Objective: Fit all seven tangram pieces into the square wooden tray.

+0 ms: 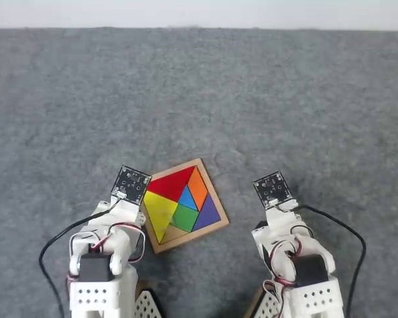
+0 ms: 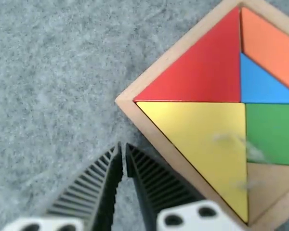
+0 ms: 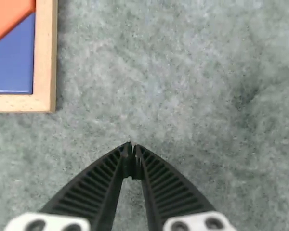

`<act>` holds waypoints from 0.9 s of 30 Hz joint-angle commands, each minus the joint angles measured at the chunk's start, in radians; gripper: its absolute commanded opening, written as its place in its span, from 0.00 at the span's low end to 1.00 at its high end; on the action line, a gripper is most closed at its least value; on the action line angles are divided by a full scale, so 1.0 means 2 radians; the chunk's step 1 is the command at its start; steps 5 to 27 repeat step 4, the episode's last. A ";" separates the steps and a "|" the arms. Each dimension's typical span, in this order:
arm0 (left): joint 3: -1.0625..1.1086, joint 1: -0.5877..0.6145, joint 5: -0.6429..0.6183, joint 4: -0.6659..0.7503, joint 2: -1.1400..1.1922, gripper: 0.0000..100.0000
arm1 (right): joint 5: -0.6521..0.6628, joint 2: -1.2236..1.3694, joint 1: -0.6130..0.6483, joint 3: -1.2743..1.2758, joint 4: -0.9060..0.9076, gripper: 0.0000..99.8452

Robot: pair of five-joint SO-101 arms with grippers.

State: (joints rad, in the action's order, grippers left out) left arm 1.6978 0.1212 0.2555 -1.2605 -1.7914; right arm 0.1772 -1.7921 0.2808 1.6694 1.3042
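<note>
Two small robot arms sit side by side on a grey felt table cover. Between them lies the square wooden tray, turned like a diamond. The left pincer is closed and holds nothing, with only a hairline gap between its ribbed black jaws. The tray is very near it: one corner of the rim sits just ahead of its tips, and one tray edge runs close alongside it on the side facing the other arm. Just inside that edge is the big yellow triangle, with the red triangle beyond it. Orange, blue, green and purple pieces fill most of the rest. Beside the green square is one small wood-coloured triangle. I cannot tell whether it is an empty gap or a plain piece. No loose piece lies on the felt. The right pincer is also closed and empty, tips touching, over bare felt. The tray's nearest corner is well apart from it, ahead and towards the left arm. The left arm looks much the better placed for any last move
</note>
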 commanded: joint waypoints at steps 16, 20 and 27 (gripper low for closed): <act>-0.007 -0.002 0.003 -0.002 -0.008 0.01 | -0.001 -0.010 -0.003 0.008 0.003 0.01; -0.007 -0.002 0.003 -0.002 -0.008 0.01 | -0.001 -0.010 -0.003 0.008 0.003 0.01; -0.007 -0.002 0.003 -0.002 -0.008 0.01 | -0.001 -0.010 -0.003 0.008 0.003 0.01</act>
